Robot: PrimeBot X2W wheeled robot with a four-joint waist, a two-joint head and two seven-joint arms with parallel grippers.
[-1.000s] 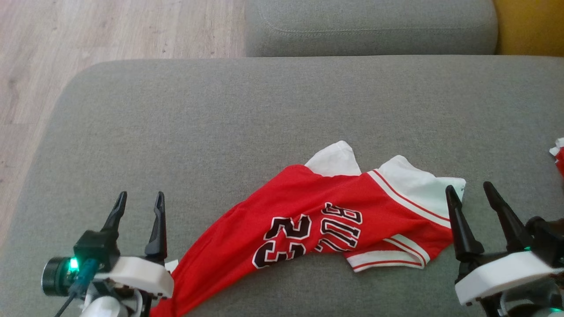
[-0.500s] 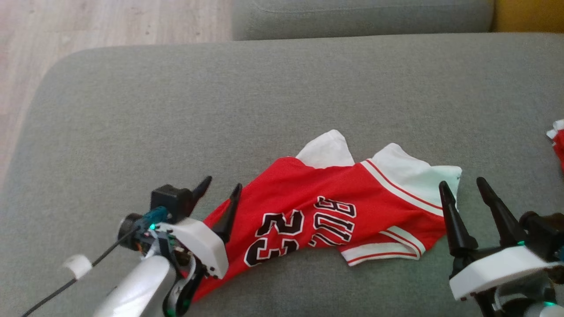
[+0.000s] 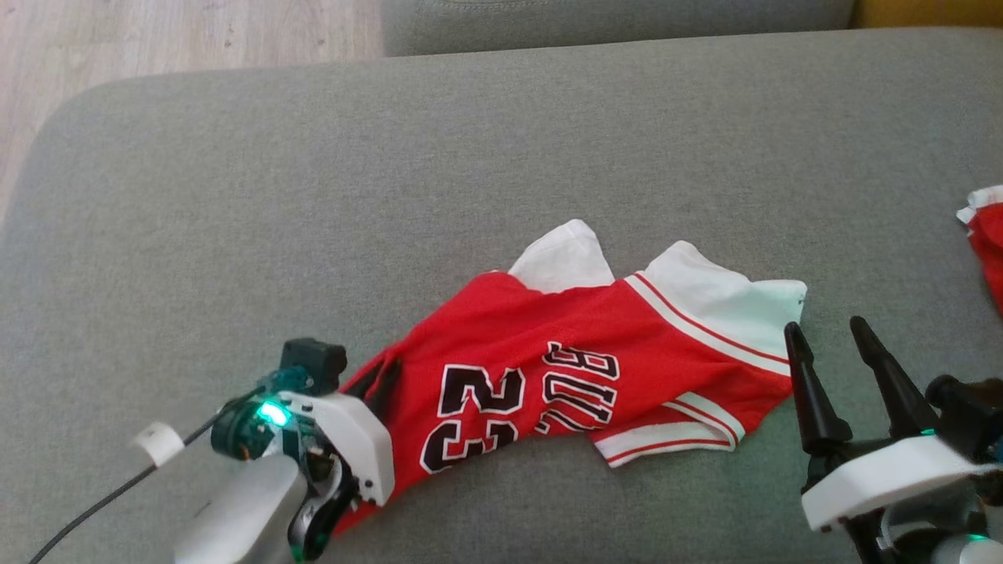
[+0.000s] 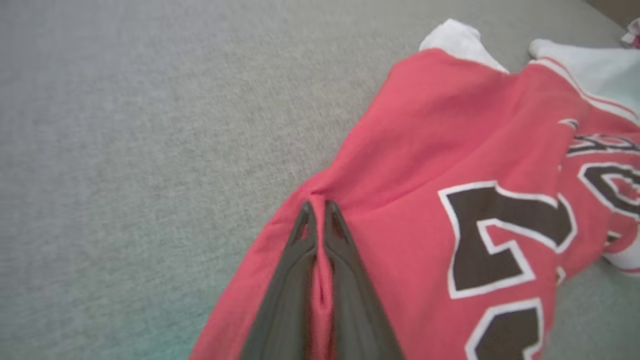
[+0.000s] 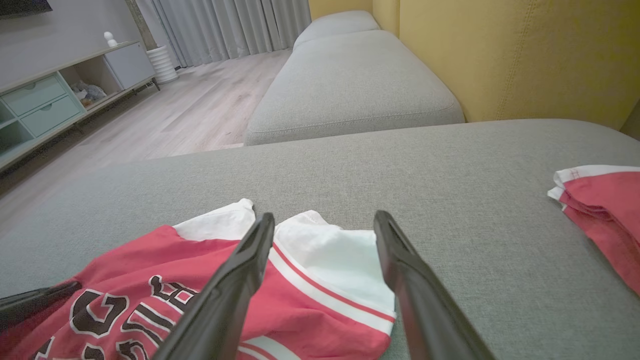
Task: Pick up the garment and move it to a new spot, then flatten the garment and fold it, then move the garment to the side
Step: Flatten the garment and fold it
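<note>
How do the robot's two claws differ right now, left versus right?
The left gripper is pinched shut on a fold of the red jersey; the right gripper stands spread open and holds nothing. The left gripper is at the jersey's red end, the right gripper by its white sleeve. Both have two long dark fingers.

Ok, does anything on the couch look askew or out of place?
The red jersey lies crooked and rumpled on the cushion, its fabric bunched into a ridge where the left gripper pinches it.
</note>
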